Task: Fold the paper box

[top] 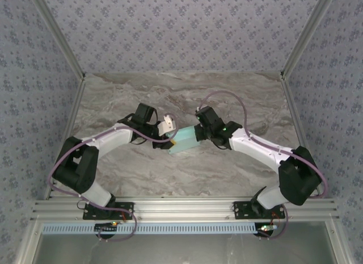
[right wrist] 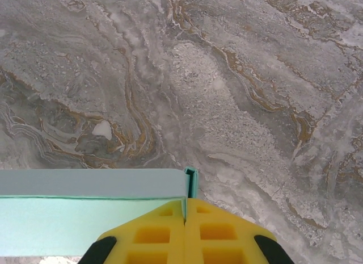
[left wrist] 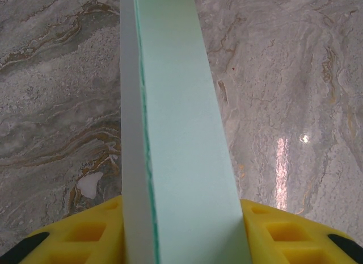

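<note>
Paper box (left wrist: 181,133) matt smooth card; table (right wrist: 255,76) glossy marbled stone-look.

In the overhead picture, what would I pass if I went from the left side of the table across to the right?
left arm → left gripper → paper box, pale blue and gripped at both ends → right gripper → right arm

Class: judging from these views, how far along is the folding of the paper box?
Done: the paper box already forms a flat rectangular body. In hand: the left gripper clamps that body; the right gripper, shut, pinches a thin end flap. Left: that flap stands out untucked, so closing it probably remains.
</note>
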Robot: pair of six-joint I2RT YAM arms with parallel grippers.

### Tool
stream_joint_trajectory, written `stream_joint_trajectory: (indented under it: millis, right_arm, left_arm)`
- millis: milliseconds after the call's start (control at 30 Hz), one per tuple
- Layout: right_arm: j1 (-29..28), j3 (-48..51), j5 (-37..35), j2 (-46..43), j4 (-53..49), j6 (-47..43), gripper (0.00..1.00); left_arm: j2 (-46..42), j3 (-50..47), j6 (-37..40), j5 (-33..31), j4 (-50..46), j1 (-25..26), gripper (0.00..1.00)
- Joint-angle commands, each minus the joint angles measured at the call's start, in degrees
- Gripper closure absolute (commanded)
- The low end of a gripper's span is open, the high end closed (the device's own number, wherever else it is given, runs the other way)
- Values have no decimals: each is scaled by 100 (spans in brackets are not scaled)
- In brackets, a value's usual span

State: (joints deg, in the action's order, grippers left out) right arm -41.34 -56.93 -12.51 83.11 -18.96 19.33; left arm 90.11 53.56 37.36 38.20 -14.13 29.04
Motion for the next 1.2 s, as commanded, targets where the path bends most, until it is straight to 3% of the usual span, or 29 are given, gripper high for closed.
stream_joint_trajectory:
  millis: [0, 300, 1167]
  right_arm:
    - [-74, 337, -93, -133, -96, 245, 94]
    - [-199, 495, -268, -199, 102, 263, 95]
    - [-474, 289, -788, -173, -110, 273, 95]
  left_arm:
    - [-23, 130, -37, -143, -9, 64, 66]
    - [-37, 131, -115, -220, 91, 90, 61]
    - [-583, 15, -765, -204, 296, 98, 24]
